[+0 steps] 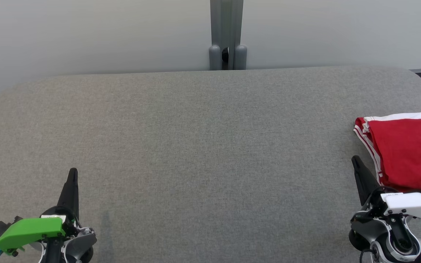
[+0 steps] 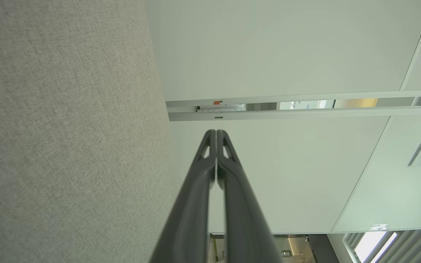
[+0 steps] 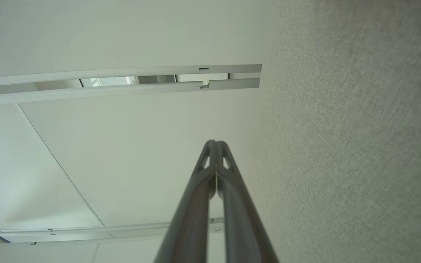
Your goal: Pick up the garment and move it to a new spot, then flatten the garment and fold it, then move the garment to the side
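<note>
Red garment (image 1: 411, 153), white-striped edges, mottled grey tabletop (image 1: 196, 146), perhaps felt, pale walls (image 1: 86, 36)

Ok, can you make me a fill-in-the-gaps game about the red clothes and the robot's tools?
1. The garment is red with ____ stripes along its edge.
2. It lies on the grey table on the robot's ____ side.
3. The left tool carries a bright ____ part behind its fingers.
4. The right tool has its fingers ____ and holds nothing.
Missing words: white; right; green; shut.
</note>
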Robot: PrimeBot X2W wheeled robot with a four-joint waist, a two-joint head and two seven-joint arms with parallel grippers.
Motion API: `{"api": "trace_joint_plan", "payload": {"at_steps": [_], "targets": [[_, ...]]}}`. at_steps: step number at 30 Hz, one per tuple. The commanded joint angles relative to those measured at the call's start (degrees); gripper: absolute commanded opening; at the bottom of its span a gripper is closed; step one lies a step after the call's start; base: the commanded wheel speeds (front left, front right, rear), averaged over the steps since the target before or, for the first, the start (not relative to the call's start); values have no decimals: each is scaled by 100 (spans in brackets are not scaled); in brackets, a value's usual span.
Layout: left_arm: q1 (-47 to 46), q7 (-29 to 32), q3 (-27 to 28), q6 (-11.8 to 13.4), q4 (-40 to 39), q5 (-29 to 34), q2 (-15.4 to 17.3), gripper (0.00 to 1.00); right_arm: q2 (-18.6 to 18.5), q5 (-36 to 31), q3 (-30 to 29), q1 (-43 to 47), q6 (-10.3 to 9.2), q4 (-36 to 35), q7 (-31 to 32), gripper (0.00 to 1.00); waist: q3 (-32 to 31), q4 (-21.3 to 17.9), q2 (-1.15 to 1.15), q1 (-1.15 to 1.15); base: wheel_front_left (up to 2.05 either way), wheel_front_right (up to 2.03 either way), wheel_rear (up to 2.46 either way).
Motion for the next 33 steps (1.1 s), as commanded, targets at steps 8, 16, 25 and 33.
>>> {"api": "trace_joint_plan", "payload": {"at_steps": [8,16,25,33], "targets": [[-59,21,15,-31,-11,-15,-3,0,-26,36,-11,-33,2,-28,16,0,0,0,0,0,0,0,0],[-59,21,15,-32,-12,-16,-2,0,-26,37,-11,-32,2,-28,16,0,0,0,0,0,0,0,0],[-59,20,14,-32,-12,-16,-2,0,-26,37,-10,-32,2,-28,16,0,0,0,0,0,0,0,0],[-59,20,14,-32,-12,-17,-2,0,-26,36,-10,-32,2,-28,16,0,0,0,0,0,0,0,0]]}}
